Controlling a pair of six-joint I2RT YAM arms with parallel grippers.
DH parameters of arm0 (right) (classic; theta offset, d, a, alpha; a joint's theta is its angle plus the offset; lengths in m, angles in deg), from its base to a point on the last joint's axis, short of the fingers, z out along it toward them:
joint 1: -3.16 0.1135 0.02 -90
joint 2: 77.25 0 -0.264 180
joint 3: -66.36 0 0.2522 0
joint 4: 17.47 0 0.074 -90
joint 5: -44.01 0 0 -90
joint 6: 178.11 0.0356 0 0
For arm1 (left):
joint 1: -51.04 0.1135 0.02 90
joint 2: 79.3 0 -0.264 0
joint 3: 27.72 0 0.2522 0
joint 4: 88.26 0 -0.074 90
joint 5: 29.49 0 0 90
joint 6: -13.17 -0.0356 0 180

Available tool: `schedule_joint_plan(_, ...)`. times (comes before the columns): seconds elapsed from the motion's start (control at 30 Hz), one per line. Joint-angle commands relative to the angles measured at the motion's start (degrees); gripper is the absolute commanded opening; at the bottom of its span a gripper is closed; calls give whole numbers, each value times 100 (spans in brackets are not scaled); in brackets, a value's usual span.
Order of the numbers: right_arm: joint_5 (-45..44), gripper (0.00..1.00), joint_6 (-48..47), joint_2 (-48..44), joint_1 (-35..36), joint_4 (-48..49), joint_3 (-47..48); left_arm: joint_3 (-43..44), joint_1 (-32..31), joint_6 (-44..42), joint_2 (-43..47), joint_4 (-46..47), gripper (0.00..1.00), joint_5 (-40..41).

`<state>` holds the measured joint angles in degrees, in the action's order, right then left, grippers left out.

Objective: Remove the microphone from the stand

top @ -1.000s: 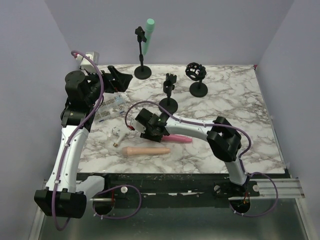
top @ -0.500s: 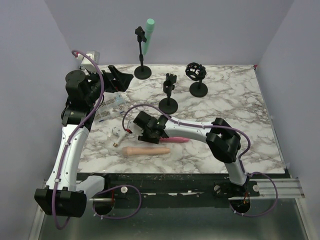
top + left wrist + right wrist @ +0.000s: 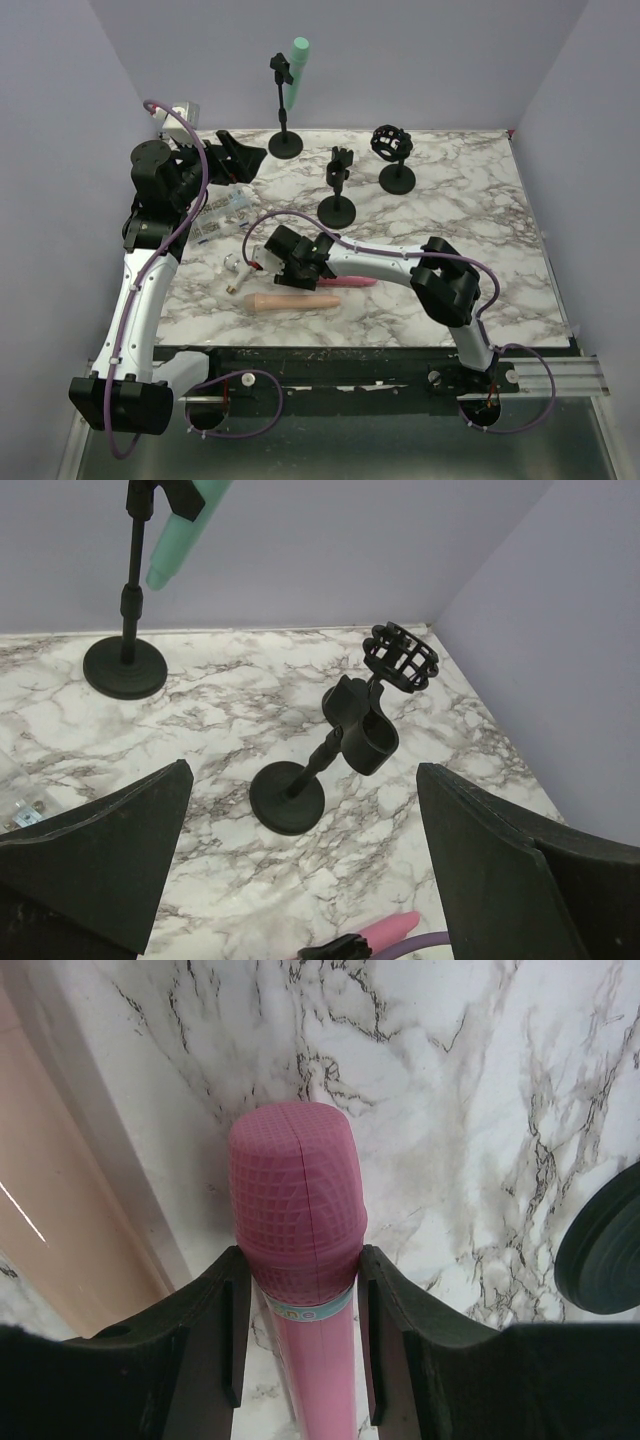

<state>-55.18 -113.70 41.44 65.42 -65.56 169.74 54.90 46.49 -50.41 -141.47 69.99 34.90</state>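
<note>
My right gripper [image 3: 290,260] is shut on a pink microphone [image 3: 352,281], holding it low over the marble table; in the right wrist view its fingers [image 3: 225,1310] press both sides below the microphone's head [image 3: 298,1185]. A mint-green microphone [image 3: 296,72] sits clipped in the tall black stand [image 3: 284,145] at the back, and it also shows in the left wrist view [image 3: 180,525]. A shorter stand [image 3: 338,205] with an empty clip stands mid-table. My left gripper [image 3: 235,160] is open and empty at the far left, facing the stands [image 3: 300,840].
A peach microphone [image 3: 295,301] lies on the table just in front of the right gripper. A black shock-mount stand [image 3: 395,175] stands at the back right. A clear box of small parts [image 3: 222,212] and a small silver piece [image 3: 238,266] lie at the left.
My right gripper has shifted a little to the left with the pink microphone in it. The left arm has not moved.
</note>
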Motion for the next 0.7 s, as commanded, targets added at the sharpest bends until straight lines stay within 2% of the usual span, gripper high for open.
schedule_joint_plan(0.0,-122,47,-38,125,83,179,3,-4,7,-9,-10,65,98,-133)
schedule_joint_plan(0.27,-311,60,-17,179,93,255,-45,-4,5,-22,-3,60,98,-139)
schedule_joint_plan(0.67,-407,66,-10,129,99,278,-58,-4,-1,12,-41,78,99,-178)
